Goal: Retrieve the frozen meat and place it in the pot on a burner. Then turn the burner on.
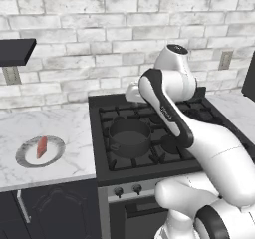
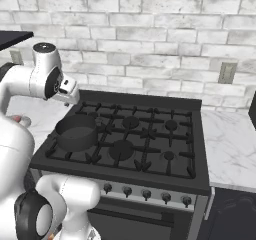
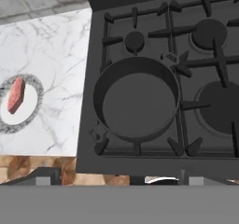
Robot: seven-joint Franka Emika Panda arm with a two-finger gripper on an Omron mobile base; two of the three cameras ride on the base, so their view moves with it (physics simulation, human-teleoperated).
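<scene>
The frozen meat (image 1: 42, 147) is a small reddish slab lying on a grey-rimmed white plate (image 1: 29, 157) on the marble counter left of the stove. In the hand view the meat (image 3: 16, 94) sits at the far left on the plate (image 3: 22, 119). The dark grey pot (image 1: 129, 138) stands empty on the stove's front-left burner; it also shows as the pot (image 2: 76, 132) and the pot (image 3: 137, 104). My gripper (image 2: 69, 94) hangs above the pot's far side, pointing down. Its fingertips (image 3: 45, 175) stand far apart at the bottom of the hand view, open, with nothing between them.
The black stove (image 1: 199, 106) has several burners under iron grates and a row of knobs (image 2: 146, 194) along its front. A brick wall stands behind. Marble counter (image 2: 232, 144) continues right of the stove. A dark shelf (image 1: 15, 51) juts out at the upper left.
</scene>
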